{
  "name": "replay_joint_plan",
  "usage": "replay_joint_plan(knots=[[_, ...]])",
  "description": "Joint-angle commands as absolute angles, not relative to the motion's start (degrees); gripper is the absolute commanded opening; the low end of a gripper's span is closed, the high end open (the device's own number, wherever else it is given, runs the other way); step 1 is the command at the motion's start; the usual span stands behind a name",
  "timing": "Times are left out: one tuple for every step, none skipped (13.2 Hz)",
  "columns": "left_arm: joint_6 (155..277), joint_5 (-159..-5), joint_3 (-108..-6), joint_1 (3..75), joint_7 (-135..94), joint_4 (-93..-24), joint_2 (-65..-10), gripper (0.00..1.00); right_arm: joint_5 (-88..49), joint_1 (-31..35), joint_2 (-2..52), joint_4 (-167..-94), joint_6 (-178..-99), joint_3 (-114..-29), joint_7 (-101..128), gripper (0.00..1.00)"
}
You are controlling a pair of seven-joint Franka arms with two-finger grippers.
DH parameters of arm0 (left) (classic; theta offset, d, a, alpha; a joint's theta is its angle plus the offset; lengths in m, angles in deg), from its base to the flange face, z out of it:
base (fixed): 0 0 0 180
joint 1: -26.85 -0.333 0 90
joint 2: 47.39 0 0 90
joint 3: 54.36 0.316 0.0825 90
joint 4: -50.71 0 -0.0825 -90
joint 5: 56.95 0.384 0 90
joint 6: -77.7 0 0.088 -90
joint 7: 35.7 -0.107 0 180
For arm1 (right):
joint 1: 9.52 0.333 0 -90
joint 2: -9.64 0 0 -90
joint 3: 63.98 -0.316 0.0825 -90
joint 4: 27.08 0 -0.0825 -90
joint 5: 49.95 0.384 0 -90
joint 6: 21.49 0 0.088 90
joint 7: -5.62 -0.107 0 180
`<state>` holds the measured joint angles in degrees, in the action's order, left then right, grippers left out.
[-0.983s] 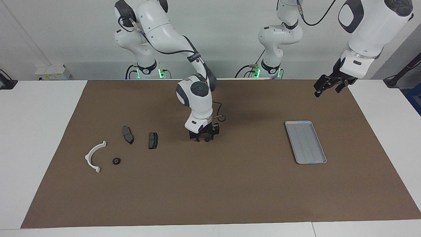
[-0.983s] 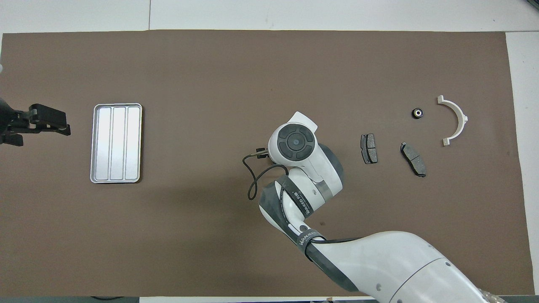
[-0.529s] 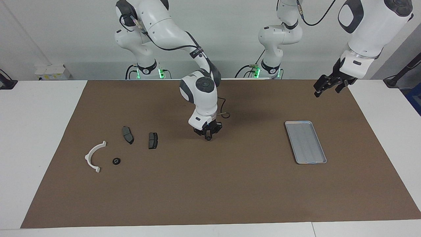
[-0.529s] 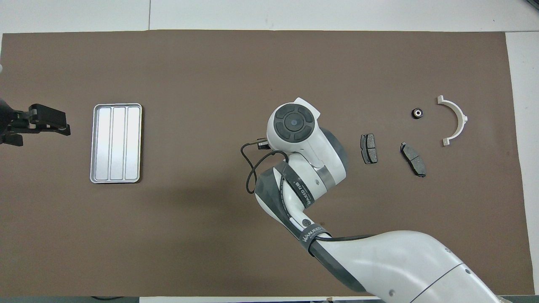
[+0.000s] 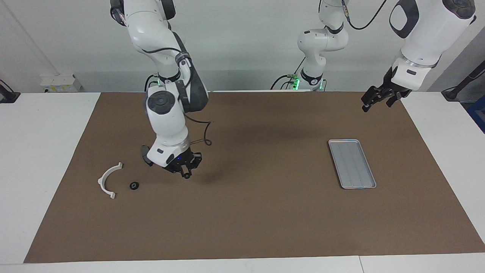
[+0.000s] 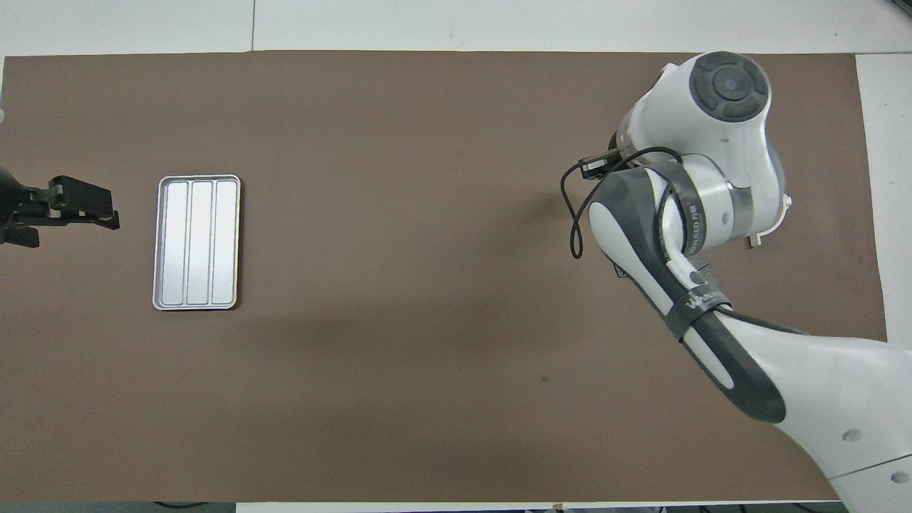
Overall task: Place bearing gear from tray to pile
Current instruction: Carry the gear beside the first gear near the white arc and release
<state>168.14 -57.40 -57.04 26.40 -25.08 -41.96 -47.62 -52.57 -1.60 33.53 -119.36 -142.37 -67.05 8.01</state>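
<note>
Though half masked by the fingertips, reads as a small, dark, stubby round piece: bearing gear, pinched at the very tip of the right gripper. Fingertips pressed together on it, outer links splayed to the sides. Held well clear of the brown mat, off the tray and at the edge of the pile. Teeth and bore too small to make out. Hidden under the right arm's wrist in the overhead view.

Toward the right arm's end of the table from that gripper: a second small black ring with a pale centre, flat on the mat, and near it a white curved bracket, hollow side turned toward the ring. Close against the wrist, a dark edge of what looks like a brake-pad plate; the rest of the plates covered by the arm in both views. From above, only one end of the bracket poking out past the wrist.

Well apart from the right gripper, toward the left arm's end: silver-grey tray, lying flat, with rounded corners, a low rim and lengthwise grooves.

Waiting in the air over the mat's edge by its own base, apart from the tray: left gripper, fingers spread.
</note>
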Motion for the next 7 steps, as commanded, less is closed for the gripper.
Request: replay_joint_plan(knots=[[168.9, -58.0, -56.9, 26.4, -25.6, -44.5, -49.8, 1.00, -52.2, -7.0, 34.2, -120.1, -144.6, -67.9, 16.8, 0.00], [168.9, -58.0, -56.9, 26.4, -25.6, -44.6, -49.8, 1.00, -52.2, -8.2, 34.3, -120.8, -144.9, -67.9, 18.3, 0.00], [168.8, -58.0, -57.0, 26.4, -25.6, -44.4, -49.8, 1.00, -52.2, -8.8, 34.4, -121.9, -145.5, -67.9, 18.6, 0.00], [168.8, -58.0, -57.1, 26.4, -25.4, -44.4, -49.8, 1.00, -52.2, -9.3, 34.4, -123.5, -147.9, -67.9, 18.7, 0.00], [168.8, -58.0, -57.1, 26.4, -25.3, -44.4, -49.8, 1.00, -52.2, -9.3, 34.4, -125.0, -149.6, -67.9, 18.9, 0.00], [168.8, -58.0, -57.0, 26.4, -25.3, -44.4, -49.7, 1.00, -52.2, -9.3, 34.4, -125.8, -150.7, -67.9, 19.0, 0.00], [168.8, -58.0, -57.0, 26.4, -25.3, -44.4, -49.8, 1.00, -52.2, -9.4, 34.4, -126.0, -150.8, -67.9, 19.1, 0.00]])
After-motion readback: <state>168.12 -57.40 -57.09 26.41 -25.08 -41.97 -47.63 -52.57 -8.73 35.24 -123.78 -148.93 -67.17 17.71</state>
